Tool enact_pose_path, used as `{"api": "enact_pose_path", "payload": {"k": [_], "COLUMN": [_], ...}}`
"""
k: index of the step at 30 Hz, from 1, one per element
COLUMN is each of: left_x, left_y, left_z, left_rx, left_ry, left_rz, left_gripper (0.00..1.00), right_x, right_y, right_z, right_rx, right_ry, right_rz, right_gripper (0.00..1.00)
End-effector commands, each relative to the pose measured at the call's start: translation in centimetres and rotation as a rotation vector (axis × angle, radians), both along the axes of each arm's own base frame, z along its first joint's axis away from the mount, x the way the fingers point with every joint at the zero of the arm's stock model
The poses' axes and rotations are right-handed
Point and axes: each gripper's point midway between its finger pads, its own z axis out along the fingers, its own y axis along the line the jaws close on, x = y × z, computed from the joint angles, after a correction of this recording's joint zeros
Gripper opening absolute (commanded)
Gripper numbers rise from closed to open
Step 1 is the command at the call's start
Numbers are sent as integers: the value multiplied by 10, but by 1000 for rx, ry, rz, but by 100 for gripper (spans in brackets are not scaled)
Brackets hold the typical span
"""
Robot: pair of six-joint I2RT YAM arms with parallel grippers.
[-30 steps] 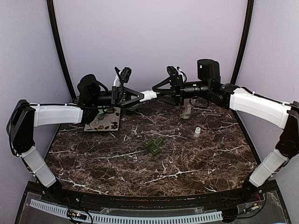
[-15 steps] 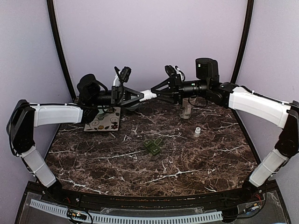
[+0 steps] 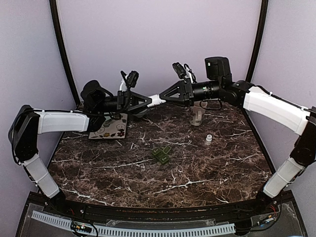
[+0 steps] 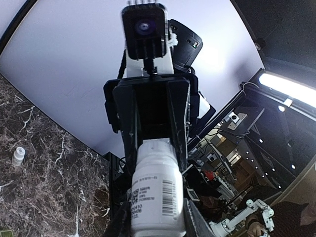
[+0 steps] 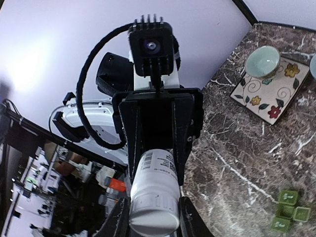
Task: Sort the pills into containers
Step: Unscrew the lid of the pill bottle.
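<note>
A white pill bottle [image 3: 157, 100] hangs in mid-air at the back centre, held between both grippers. My left gripper [image 3: 150, 101] is shut on its labelled body [image 4: 155, 195]. My right gripper [image 3: 164, 98] is shut on the ribbed cap end [image 5: 153, 215]. The dark green pill box [image 3: 162, 154] lies on the marble at table centre with some lids open. It also shows in the right wrist view [image 5: 287, 211]. No loose pills show.
A small white vial [image 3: 209, 139] stands right of centre, also seen in the left wrist view [image 4: 18, 155]. A cream mug [image 3: 197, 116] stands at the back. A flowered tile [image 3: 109, 127] at the back left carries a pale teal bowl [image 5: 262, 60].
My right wrist has shifted a little left and up and turned slightly, still on the bottle. The left arm and the bottle have hardly moved.
</note>
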Motion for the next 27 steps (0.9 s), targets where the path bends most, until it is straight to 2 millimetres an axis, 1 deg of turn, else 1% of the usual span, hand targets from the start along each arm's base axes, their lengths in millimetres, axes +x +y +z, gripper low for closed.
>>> {"api": "enact_pose_path", "payload": {"k": [1,5,9,13,17,20,23,27], "left_x": [-11,-16,-20,-22,-23,-23,-22,-24], "left_y": [6,8,11,11,12,13,16,21], "left_z": [13,13,13,9,8,4,-4,-23], "left_rx": [-53,-57,-67,-64,-73,-72,-64,-48], "left_ry": [11,44,68,79,86,82,85,90], "left_rz": [-28,-42,-60,-67,-76,-72,-50,-3], "left_gripper": [0,0,0,0,0,0,0,0], "right_x": [0,1,4,3,3,3,8,14], "right_y": [-4,-10,-14,-14,-14,-17,-24,-34], "right_z": [-6,-11,-14,-9,-7,-4,0,-4], "right_rx": [-77,-118,-145,-120,-116,-101,-96,-112], "right_ry": [-274,-426,-507,-534,-537,-533,-531,-515], "right_rz": [27,28,22,26,25,9,-32,-93], "right_gripper": [0,0,0,0,0,0,0,0]}}
